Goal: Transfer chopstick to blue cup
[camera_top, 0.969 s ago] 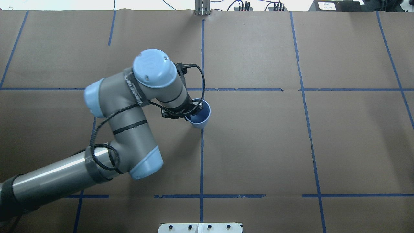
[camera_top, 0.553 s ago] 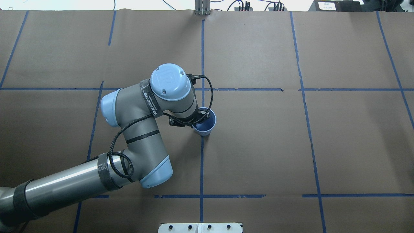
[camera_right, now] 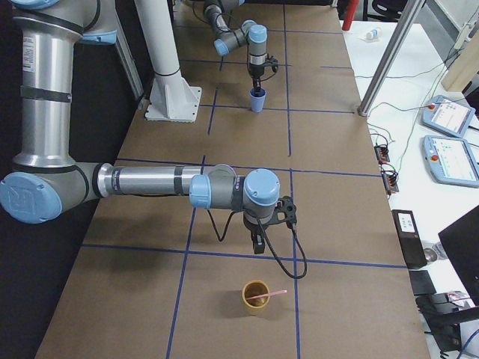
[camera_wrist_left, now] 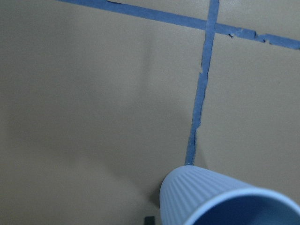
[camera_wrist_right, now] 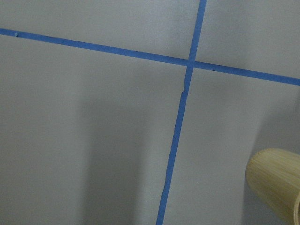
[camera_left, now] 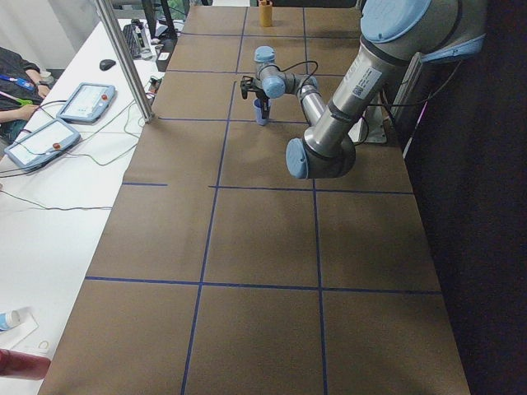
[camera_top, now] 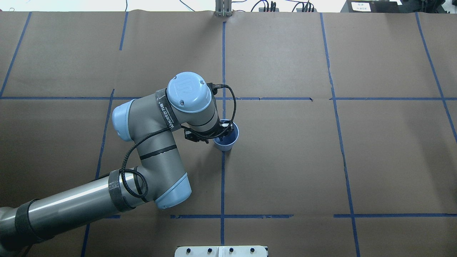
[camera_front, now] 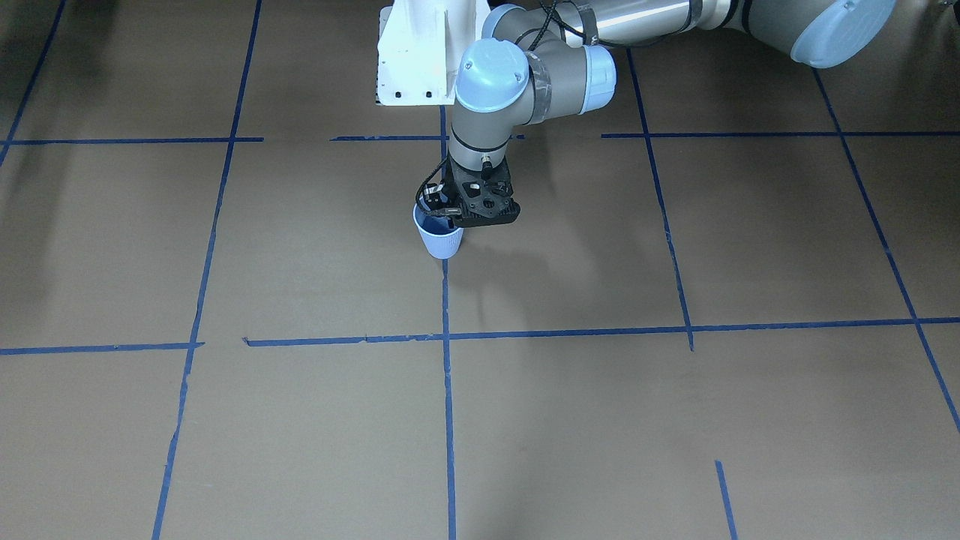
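Near the middle of the paper-covered table (camera_front: 600,420), the blue cup (camera_front: 442,241) stands upright on a strip of blue tape (camera_top: 222,178). The left gripper (camera_front: 444,213) sits right at its rim, one finger looking as if it dips inside the mouth and the other outside the wall. From where I stand I cannot tell whether it is pinching that wall or merely straddling it, because the fingers are dark, bunched and half hidden under the wrist. Down at the robot's right end of the table the chopstick (camera_right: 271,295) rests in a tan cup (camera_right: 253,301), its pink tip poking out over the rim, well apart from the blue cup. The right gripper (camera_right: 258,241) hangs near that tan cup, above the table; it shows only from the side, so I cannot tell how wide it is either. My guess is that the step in hand is setting the blue cup down and leaving it there. To do that well, the left fingers should open fully before anything else moves, then the wrist should rise straight up — a thin ribbed cup like this looks light, and a finger dragging on the inside of the rim could tip it or slide it off its spot. With the left arm out of the way, the cup's mouth would be open from above for the stick, which the right arm looks best placed to fetch.
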{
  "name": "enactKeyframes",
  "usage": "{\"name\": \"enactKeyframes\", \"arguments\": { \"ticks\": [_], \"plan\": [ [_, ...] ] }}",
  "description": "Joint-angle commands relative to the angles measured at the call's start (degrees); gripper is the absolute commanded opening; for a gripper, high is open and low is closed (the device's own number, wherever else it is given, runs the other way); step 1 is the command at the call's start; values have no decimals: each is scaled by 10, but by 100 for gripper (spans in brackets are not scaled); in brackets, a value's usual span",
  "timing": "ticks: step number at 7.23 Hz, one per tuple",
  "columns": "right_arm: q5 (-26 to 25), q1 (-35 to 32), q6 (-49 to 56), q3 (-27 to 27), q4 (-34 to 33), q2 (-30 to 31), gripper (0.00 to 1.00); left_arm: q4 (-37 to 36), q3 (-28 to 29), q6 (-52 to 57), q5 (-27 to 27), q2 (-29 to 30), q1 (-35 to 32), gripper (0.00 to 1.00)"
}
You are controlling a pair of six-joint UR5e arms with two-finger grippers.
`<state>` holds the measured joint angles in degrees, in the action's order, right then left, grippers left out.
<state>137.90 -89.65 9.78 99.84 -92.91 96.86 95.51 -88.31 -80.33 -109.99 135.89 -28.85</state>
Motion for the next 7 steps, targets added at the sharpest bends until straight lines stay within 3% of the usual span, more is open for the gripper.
{"name": "enactKeyframes", "arguments": {
  "ticks": [1,2,4,6,7],
  "plan": [
    [-1,0,1,2,0,-2,100,-42,-33,49,-11,-2,-17,100],
    [-3,0,2,2,0,-3,100,-118,-83,109,-46,-5,-48,100],
    [-4,0,2,-1,0,-5,100,-146,-200,237,-121,-116,-123,100],
    [-8,-1,5,-25,7,-4,100,-146,-224,368,-177,-182,-199,100],
    [-17,-22,1,-72,77,-4,100,-147,-224,372,-179,-184,-202,100]
  ]
}}
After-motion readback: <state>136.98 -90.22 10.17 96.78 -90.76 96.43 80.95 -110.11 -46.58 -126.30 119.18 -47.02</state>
